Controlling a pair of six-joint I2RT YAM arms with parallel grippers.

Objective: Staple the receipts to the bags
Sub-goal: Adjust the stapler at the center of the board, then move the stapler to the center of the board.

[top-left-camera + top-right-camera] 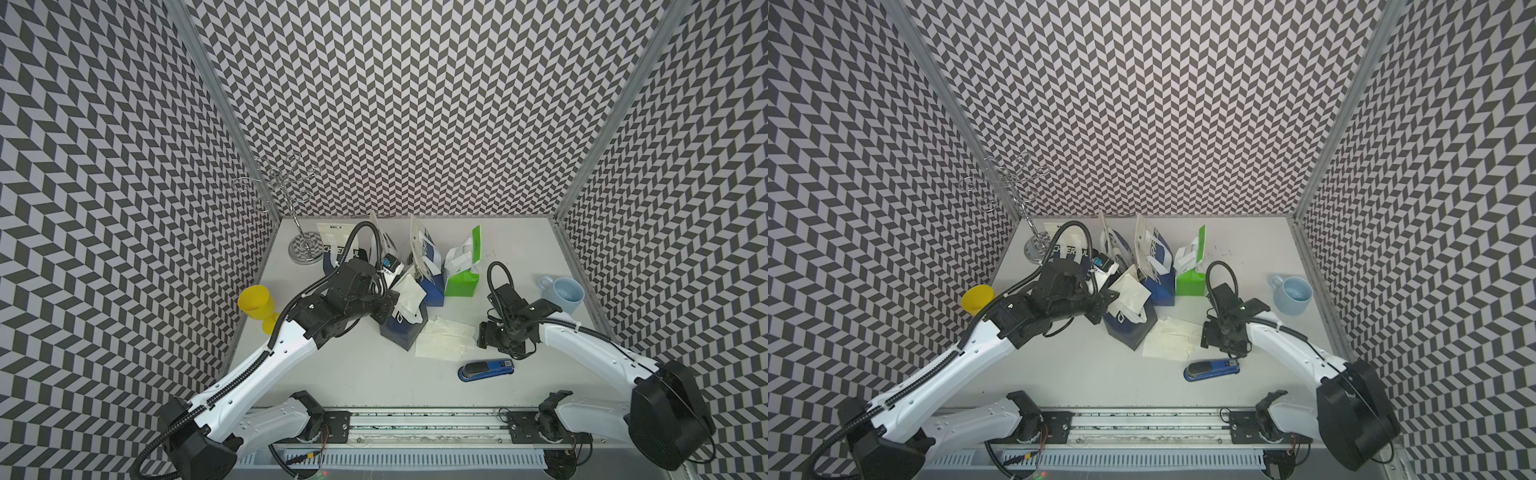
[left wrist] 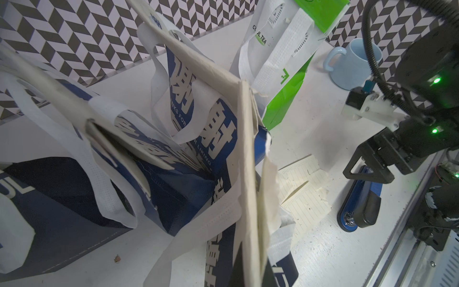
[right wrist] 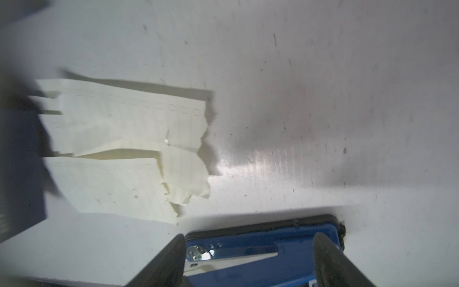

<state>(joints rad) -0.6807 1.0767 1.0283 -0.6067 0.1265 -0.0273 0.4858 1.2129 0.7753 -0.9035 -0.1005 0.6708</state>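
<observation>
Above the rig, both top views: pale grey tabletop [image 1: 353,374], scuffed, boxed in by black-and-white chevron walls [image 1: 415,104]. Blue bags [image 1: 428,266] crowd the far middle, green bag [image 1: 461,286] beside them; loose receipts [image 1: 444,338] lie flat between near blue bag [image 1: 401,334] and stapler [image 1: 486,370]. Wire stand [image 1: 305,245] and yellow cup [image 1: 255,305] on my left, blue mug [image 1: 563,293] on my right. My left fingers [image 1: 381,312] are clenched on the near blue bag's rim; my wrist hides the contact itself.

Left wrist view: that rim and a cream slip [image 2: 267,198] run off the frame edge; white handles [image 2: 104,174] block much; left fingertips show at the bottom edge.

Right wrist view: my right fingers [image 3: 169,261] spread wide, released, stapler lying under the gap; receipts blurred, edges torn.
</observation>
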